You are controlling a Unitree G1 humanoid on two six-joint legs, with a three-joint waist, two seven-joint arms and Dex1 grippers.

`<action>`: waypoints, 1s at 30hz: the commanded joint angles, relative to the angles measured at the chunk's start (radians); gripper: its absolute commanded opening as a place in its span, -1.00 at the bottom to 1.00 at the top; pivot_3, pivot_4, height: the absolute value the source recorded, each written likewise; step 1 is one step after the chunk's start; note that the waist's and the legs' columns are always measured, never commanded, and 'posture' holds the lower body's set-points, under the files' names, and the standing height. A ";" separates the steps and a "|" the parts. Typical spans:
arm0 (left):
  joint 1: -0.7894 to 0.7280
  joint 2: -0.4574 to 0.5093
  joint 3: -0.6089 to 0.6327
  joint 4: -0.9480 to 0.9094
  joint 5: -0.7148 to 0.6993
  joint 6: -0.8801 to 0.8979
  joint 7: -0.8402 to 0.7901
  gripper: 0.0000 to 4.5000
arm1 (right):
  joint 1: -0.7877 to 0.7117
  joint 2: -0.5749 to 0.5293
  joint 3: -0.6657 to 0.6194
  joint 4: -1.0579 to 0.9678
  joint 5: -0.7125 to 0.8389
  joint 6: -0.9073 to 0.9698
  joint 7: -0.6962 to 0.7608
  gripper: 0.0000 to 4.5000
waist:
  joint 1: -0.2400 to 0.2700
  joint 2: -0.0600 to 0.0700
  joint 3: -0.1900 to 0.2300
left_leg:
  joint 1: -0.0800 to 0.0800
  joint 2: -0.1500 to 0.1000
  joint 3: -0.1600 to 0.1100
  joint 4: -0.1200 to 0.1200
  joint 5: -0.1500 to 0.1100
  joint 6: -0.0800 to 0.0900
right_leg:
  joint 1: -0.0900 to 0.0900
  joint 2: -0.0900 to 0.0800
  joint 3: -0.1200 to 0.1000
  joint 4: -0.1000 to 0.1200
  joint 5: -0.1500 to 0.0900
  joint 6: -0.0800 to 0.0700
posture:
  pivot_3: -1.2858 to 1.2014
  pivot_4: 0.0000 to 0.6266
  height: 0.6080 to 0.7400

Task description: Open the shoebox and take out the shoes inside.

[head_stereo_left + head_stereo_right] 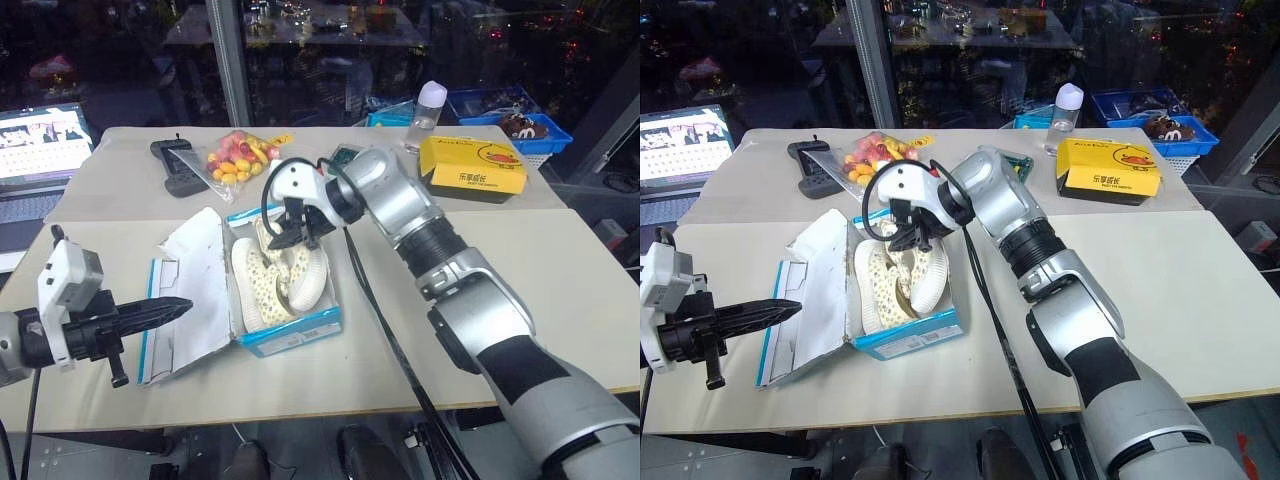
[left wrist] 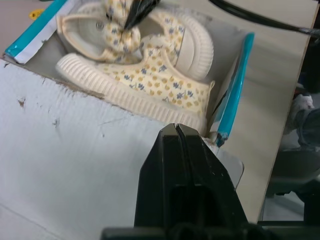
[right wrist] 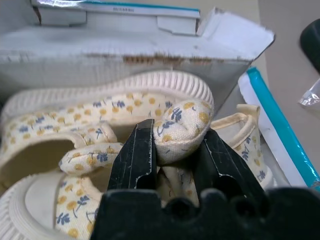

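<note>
A pale beige bench (image 1: 560, 300), made of two tops pushed together, stands before dark glass panes with a metal upright behind. At far left an open laptop (image 1: 35, 150) glows at the bench's edge. At near left the left pincer (image 1: 178, 305) hovers clenched and empty, its black fingers pressed together, tip toward the flap of the shoebox (image 1: 290, 335). The shoebox sits left of centre on the near top, its lid (image 1: 190, 295) thrown open to the left with the torn white inside facing up and blue edges showing. Its long axis runs from the near edge toward the far side, tilted slightly. Inside lie the shoes (image 1: 262, 290), cream with a small yellow-and-blue flower print, lengthwise along the box; which way the toes point cannot be told. The right pincer (image 3: 172, 150) reaches in from the right and grasps a fold of printed strap of one shoe between its two fingers. On the far top lie a dark handset-like device (image 1: 175, 165) and a clear bag of coloured toy fruit; further right stand a clear bottle (image 1: 427, 115) and a yellow box (image 1: 472, 168), with blue bins (image 1: 545, 125) at far right.
</note>
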 commanded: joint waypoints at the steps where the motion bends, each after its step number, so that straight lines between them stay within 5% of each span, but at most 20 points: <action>1: -0.004 0.003 0.008 0.006 0.012 -0.026 -0.016 -1.00 | -0.009 -0.012 -0.048 -0.096 0.044 0.060 -0.023 -0.52 | 0.000 0.000 0.000 | -0.002 0.000 0.000 0.000 0.000 0.000 | -0.002 0.000 0.000 0.001 0.000 0.000 | 0.03 -0.52 0.79; 11: -0.023 0.015 -0.006 0.028 0.034 -0.033 -0.041 -1.00 | -0.002 0.006 -0.211 -0.191 0.259 0.374 -0.066 -0.52 | 0.002 0.000 0.000 | -0.006 0.000 0.000 0.000 0.000 0.000 | -0.006 0.000 0.000 0.002 0.002 -0.004 | 0.03 -0.52 0.79; 30: -0.058 0.027 -0.035 0.046 0.056 -0.032 -0.062 -1.00 | 0.044 -0.003 -0.568 -0.255 0.562 0.627 -0.461 -0.52 | 0.002 0.000 0.000 | -0.007 0.000 0.000 0.001 0.000 0.000 | -0.006 0.000 0.000 0.001 0.002 -0.003 | 0.03 -0.52 0.79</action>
